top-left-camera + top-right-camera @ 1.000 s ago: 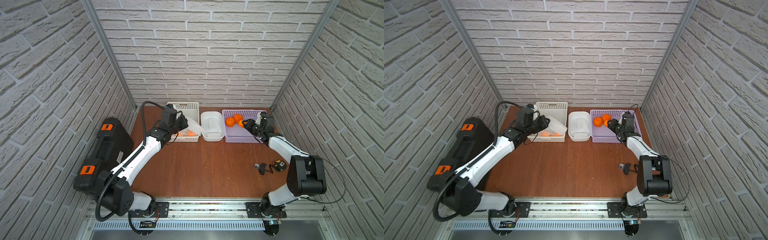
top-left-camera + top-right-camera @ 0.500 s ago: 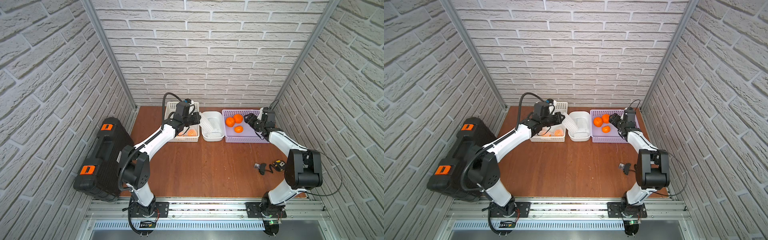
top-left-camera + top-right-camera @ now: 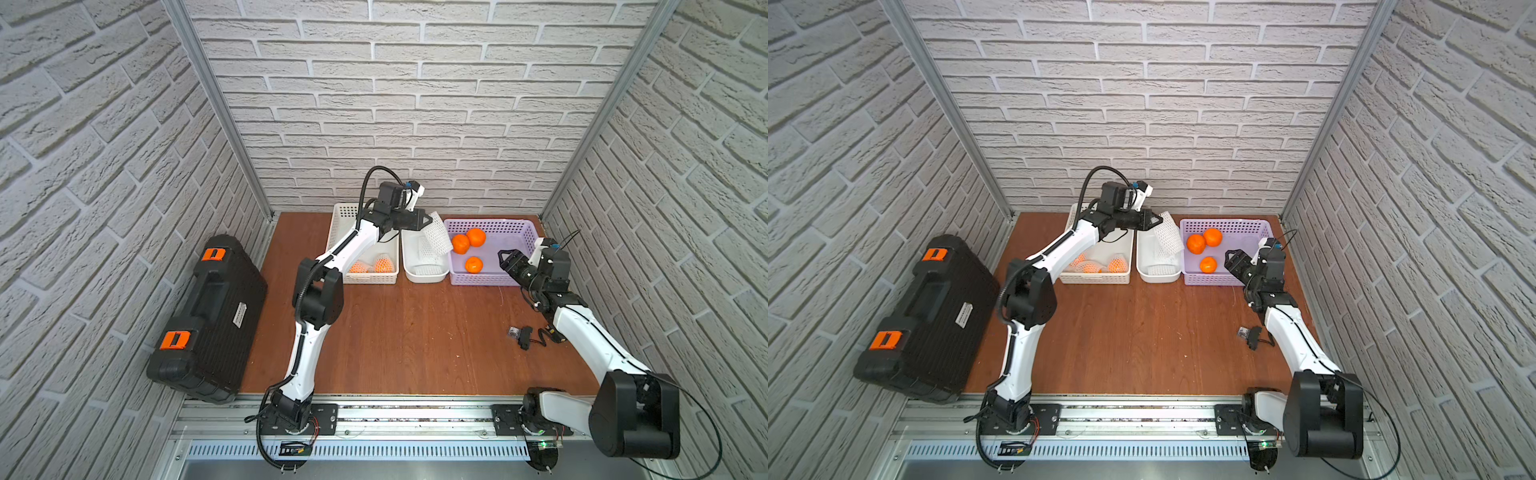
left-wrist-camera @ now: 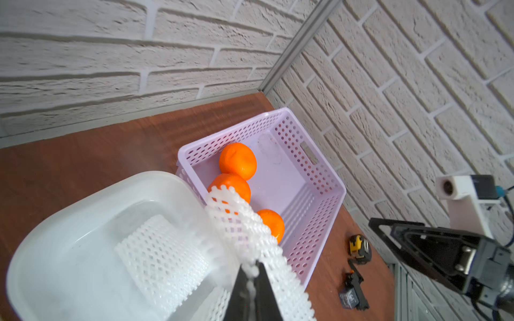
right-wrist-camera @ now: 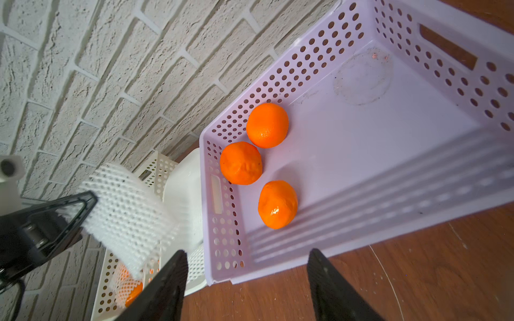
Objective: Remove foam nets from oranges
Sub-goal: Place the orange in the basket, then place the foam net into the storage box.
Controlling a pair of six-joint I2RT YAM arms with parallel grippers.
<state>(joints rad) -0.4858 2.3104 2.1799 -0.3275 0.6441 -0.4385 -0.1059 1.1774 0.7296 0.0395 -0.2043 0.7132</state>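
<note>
**Right gripper [image 5: 247, 252].** The two black fingers [image 5: 167, 286] stand well apart with nothing between them. The near wall of the lavender basket [image 5: 319, 50] shows in the gap.

**Basket contents.** Three bare oranges lie on the floor at the left end. The far orange [image 5: 267, 125] touches the middle orange [image 5: 241, 163]. The near orange [image 5: 277, 204] sits just beside them.

**Adjacent items.** The white tub [image 5: 183, 194] stands just left of the lavender basket. The white perforated basket [image 5: 155, 172] is left of the tub and contains netted oranges [image 5: 130, 291].

**Left gripper [image 5: 83, 211].** It is clamped on a white foam net [image 5: 125, 211], which hangs in front of the tub.

**Support.** All containers rest on the wooden table [image 5: 389, 278].
</note>
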